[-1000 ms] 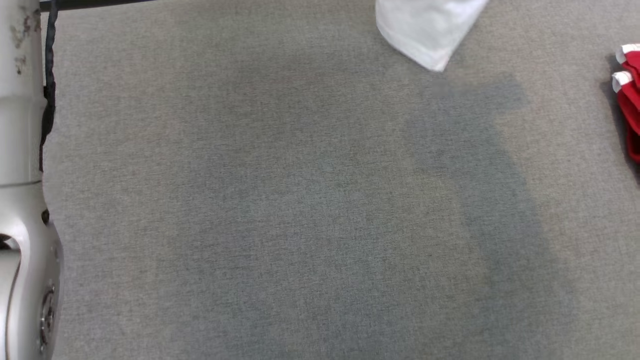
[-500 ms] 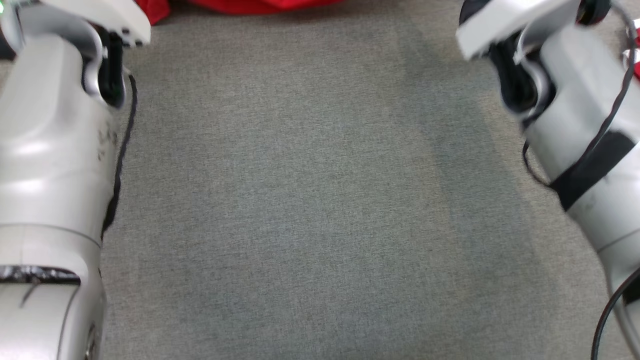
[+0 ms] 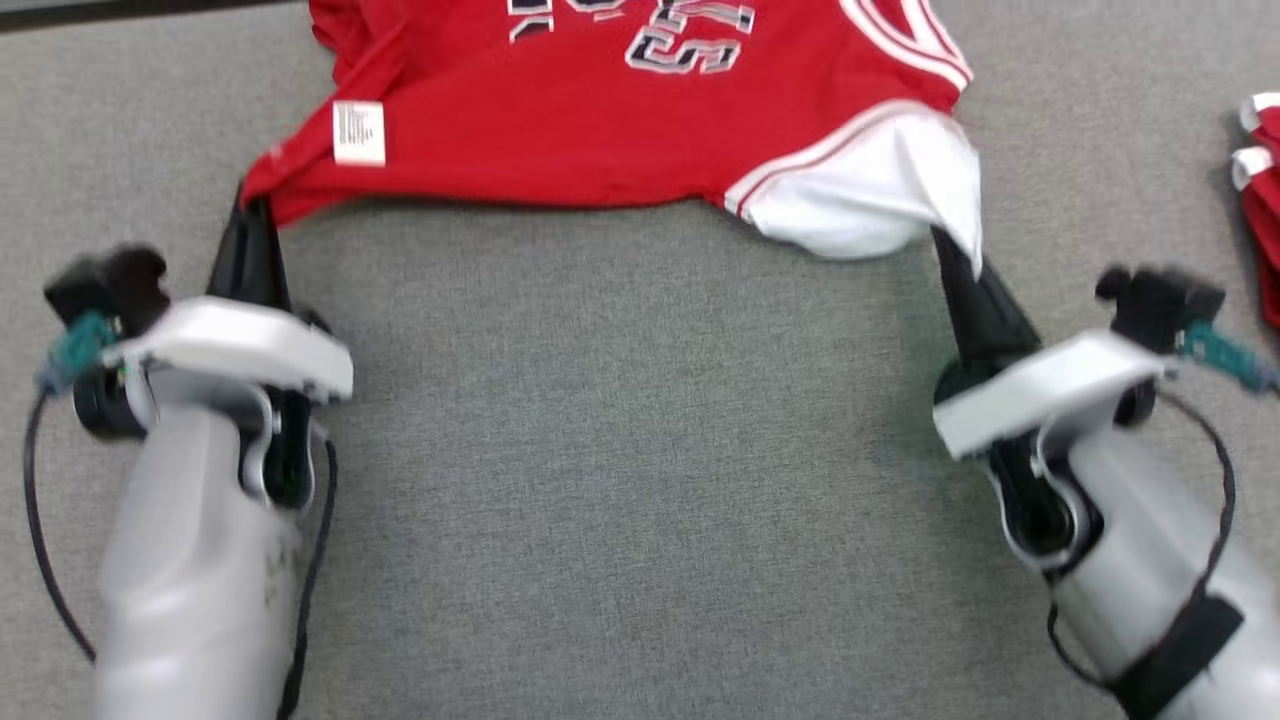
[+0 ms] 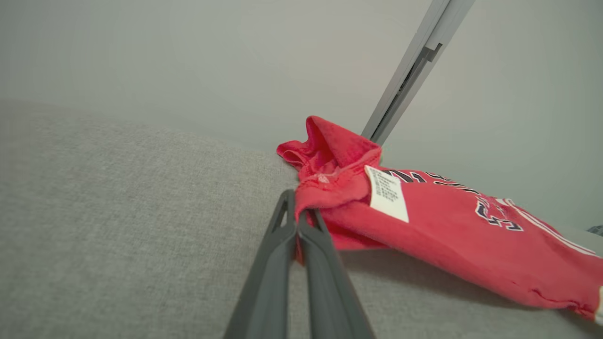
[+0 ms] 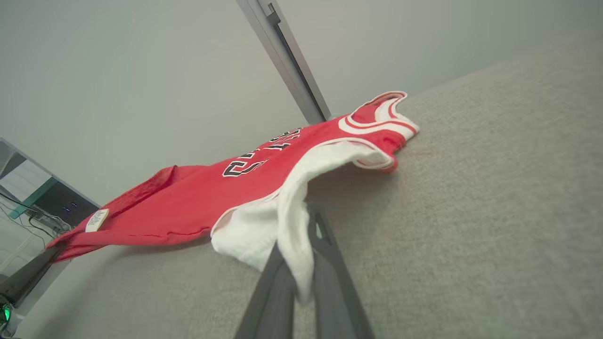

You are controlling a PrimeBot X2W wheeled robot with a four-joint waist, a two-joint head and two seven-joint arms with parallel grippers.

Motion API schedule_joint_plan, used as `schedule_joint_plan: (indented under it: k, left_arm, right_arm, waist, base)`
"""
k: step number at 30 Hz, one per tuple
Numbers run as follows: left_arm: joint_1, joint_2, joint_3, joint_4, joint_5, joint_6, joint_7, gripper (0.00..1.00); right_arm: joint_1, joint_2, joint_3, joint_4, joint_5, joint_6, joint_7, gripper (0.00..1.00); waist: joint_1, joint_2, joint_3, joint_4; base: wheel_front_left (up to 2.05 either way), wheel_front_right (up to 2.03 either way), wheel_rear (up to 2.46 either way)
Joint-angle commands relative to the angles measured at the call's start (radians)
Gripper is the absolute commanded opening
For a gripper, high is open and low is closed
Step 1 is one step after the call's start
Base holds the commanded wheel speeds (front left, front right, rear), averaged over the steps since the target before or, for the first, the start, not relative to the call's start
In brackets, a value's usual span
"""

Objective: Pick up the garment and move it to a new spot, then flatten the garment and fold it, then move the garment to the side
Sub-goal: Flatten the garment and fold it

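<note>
The garment is a red jersey with dark lettering, white trim and a white part at its right end. It lies spread across the far side of the grey cloth surface. My left gripper is shut on its near left corner, next to a white label. In the left wrist view the left gripper pinches that bunched red corner of the garment. My right gripper is shut on the white part; the right wrist view shows this gripper with white cloth of the garment draped over the fingers.
Another red-and-white piece of clothing lies at the right edge of the surface. The surface's far edge shows at top left. A metal post stands behind the surface against a pale wall.
Both arms have drawn back toward me, and their grippers have come into view. The jersey, seen before as a strip at the top edge, has been dragged nearer and now stretches between them.
</note>
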State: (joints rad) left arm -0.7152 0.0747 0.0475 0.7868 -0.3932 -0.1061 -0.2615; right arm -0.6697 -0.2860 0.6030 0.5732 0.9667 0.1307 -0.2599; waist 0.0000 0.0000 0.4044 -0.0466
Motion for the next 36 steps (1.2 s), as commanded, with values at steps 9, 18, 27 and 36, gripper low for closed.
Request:
schedule_joint_plan:
  k: [9, 18, 27, 36]
  left_arm:
    - [0.389, -0.014, 0.025, -0.218, 0.020, -0.018, -0.004, 0.00]
    - [0.709, -0.019, 0.008, -0.434, -0.008, 0.040, 0.062, 0.00]
    - [0.913, -0.011, 0.019, -0.677, -0.020, 0.106, 0.213, 0.00]
    - [0.906, -0.014, -0.012, -0.751, -0.031, 0.141, 0.306, 0.00]
  right_arm:
    - [0.387, -0.056, -0.078, -0.195, -0.079, 0.000, -0.007, 0.00]
    - [0.705, -0.090, -0.136, -0.321, -0.118, 0.000, 0.037, 0.00]
    - [0.923, -0.045, -0.272, -0.460, -0.172, 0.000, 0.184, 0.00]
    - [0.939, 0.023, -0.357, -0.543, -0.190, 0.000, 0.311, 0.00]
  waist:
    - [0.0000, 0.0000, -0.156, 0.002]
    - [0.0000, 0.0000, -0.265, 0.020]
    - [0.0000, 0.0000, -0.318, 0.022]
    - [0.0000, 0.0000, -0.302, 0.024]
  base:
    - [0.00, 0.00, 0.00]
    - [0.00, 0.00, 0.00]
    - [0.00, 0.00, 0.00]
    - [0.00, 0.00, 0.00]
